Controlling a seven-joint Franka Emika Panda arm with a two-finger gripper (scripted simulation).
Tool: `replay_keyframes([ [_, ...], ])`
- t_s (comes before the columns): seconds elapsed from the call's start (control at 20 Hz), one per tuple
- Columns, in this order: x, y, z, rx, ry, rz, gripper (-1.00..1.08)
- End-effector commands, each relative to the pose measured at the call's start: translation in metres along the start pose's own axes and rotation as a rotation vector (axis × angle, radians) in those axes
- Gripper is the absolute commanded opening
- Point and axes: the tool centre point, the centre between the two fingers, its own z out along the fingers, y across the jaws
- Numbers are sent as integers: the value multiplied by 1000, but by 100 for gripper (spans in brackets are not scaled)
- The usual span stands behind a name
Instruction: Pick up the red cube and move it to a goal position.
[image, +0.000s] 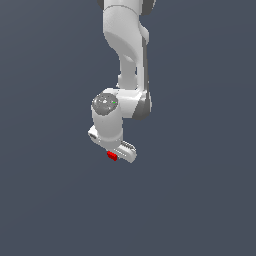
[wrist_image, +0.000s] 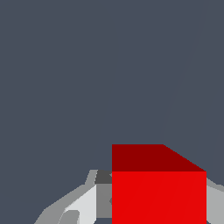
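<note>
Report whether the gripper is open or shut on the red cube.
Shut on it: in the wrist view the red cube sits between the fingers of the gripper, filling the gap.

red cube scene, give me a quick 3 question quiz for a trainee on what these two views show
1. True or false: the red cube sits between the fingers of the gripper.
2. What colour is the arm? A) black B) white C) yellow
3. In the exterior view, what besides the arm and the cube can be seen?

Key:
1. True. The wrist view shows a finger on each side of the cube, though actual contact is hard to confirm.
2. B.
3. Nothing else: only a plain dark grey-blue background, with no goal marker in sight.
</note>
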Motion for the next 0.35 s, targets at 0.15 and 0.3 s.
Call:
replay_keyframes([
  [0.15,-4,10,-13,0,0,0,-100],
  [0.3,-4,11,-15,0,0,0,-100],
])
